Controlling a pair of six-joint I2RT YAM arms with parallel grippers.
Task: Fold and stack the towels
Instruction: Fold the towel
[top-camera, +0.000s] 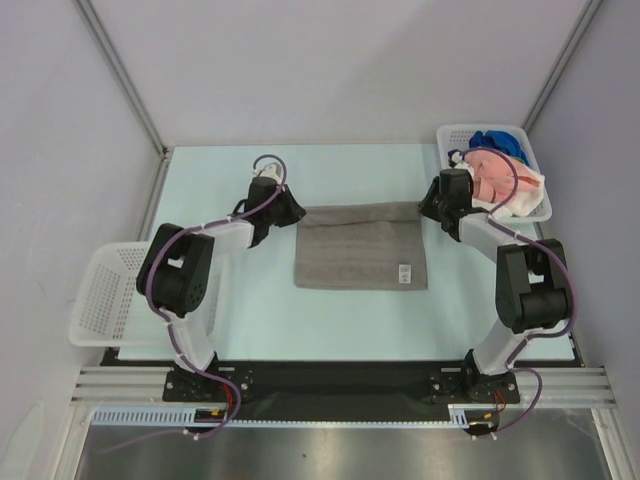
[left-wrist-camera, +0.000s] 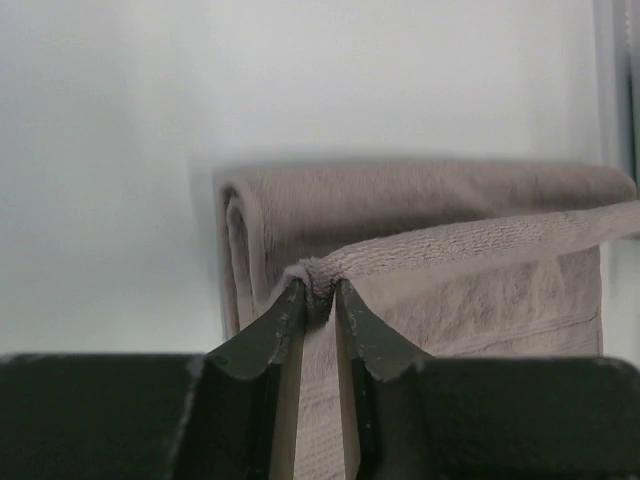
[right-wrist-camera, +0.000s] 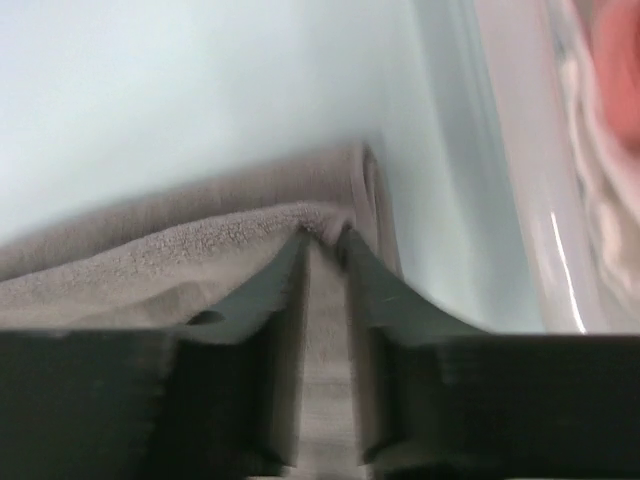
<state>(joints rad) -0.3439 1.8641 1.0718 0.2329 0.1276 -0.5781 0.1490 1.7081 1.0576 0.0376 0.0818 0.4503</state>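
Left hand and right hand are each pinching a far corner of the towel lying at the middle of the surface, seemingly raising that edge together so the fold lands square.

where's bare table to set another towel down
Bare mint tabletop lies beyond the grey terry towel and between it and the arm bases. Crowded: its far corners, pinched by left claw and right claw, and the full white lattice basket.

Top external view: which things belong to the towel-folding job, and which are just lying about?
Job: grey towel, pinched by both jaws; pink towel, blue towel and white towel awaiting folding.
Lying about: left basket; right basket.
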